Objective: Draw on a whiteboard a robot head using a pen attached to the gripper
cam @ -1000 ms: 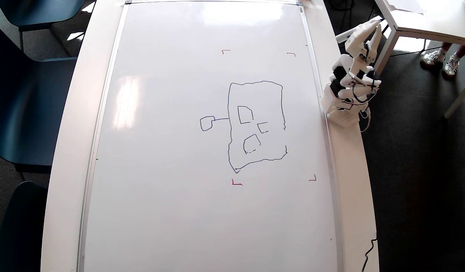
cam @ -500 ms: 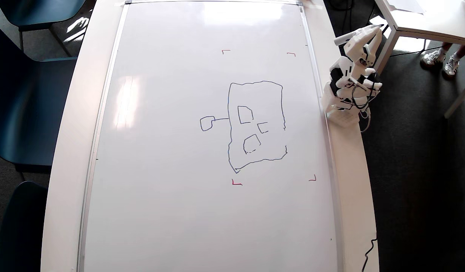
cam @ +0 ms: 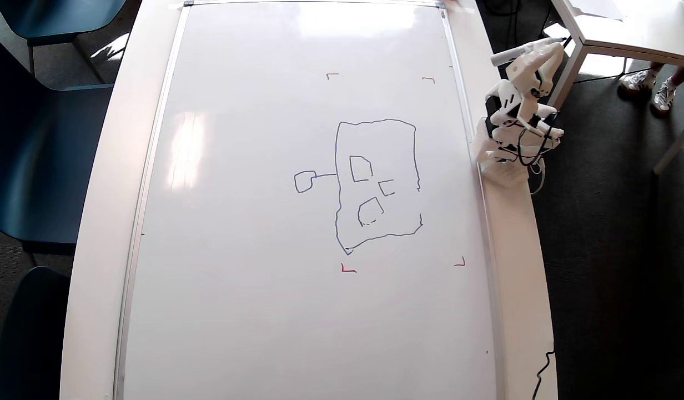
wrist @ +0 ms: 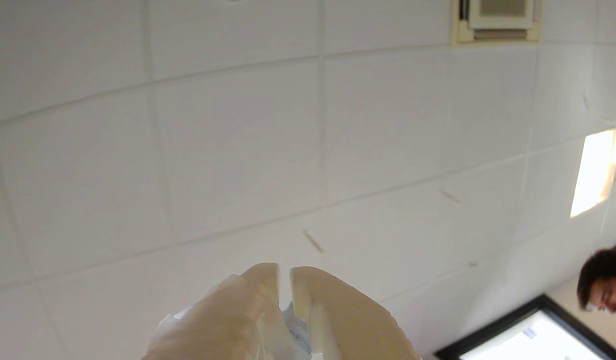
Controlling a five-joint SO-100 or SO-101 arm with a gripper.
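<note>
The whiteboard point(cam: 253, 289) lies flat and fills most of the overhead view. The robot head point(cam: 377, 183) is drawn on it in dark blue: a wobbly rectangle with small squares inside and a small box on a short line at its left. The arm is folded up off the board's right edge. My gripper point(cam: 542, 53) is raised clear of the board, with the white pen point(cam: 511, 54) lying across it. In the wrist view the gripper point(wrist: 284, 272) points at the ceiling, its jaws nearly together, with a white-and-bluish piece point(wrist: 294, 322) pinched lower between them.
Red corner marks point(cam: 347, 269) frame the drawing area. Dark blue chairs point(cam: 36, 144) stand left of the table. A small white table point(cam: 625, 28) and a person's feet point(cam: 650, 89) are at the top right. A cable point(cam: 542, 372) hangs at the lower right edge.
</note>
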